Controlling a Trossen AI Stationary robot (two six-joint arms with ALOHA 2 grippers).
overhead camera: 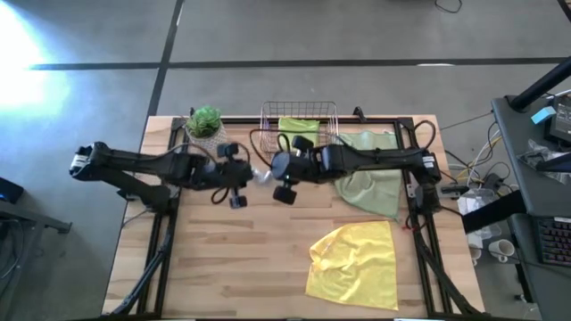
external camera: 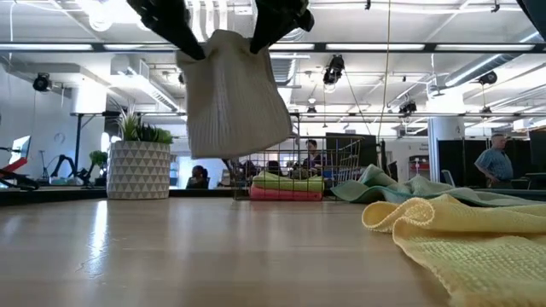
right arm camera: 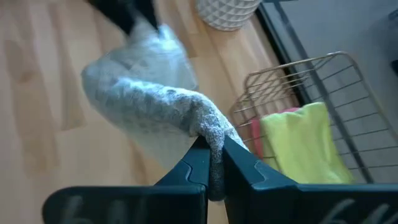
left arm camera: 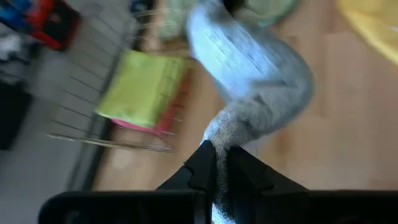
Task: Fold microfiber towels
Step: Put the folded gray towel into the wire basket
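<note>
A grey towel hangs above the table's middle between my two grippers. My left gripper is shut on its upper left corner and my right gripper on its upper right corner. From above the two grippers stand close together, left gripper and right gripper. A yellow towel lies crumpled at the near right. A pale sage green towel lies at the far right. A lime green towel rests on a hot pink one in the wire basket. My left gripper pinches a bunched corner of the grey towel between its two fingers, coming slanting down from the table's left. The cloth hangs below, clear of the table. My right gripper pinches the other bunched top corner between its two fingers, slanting down from the table's right. The cloth sags slack between the two holds.
A potted plant in a white patterned pot stands at the far left beside the basket. Bare wood lies under the hanging towel and along the table's near left. People show in the room behind the table.
</note>
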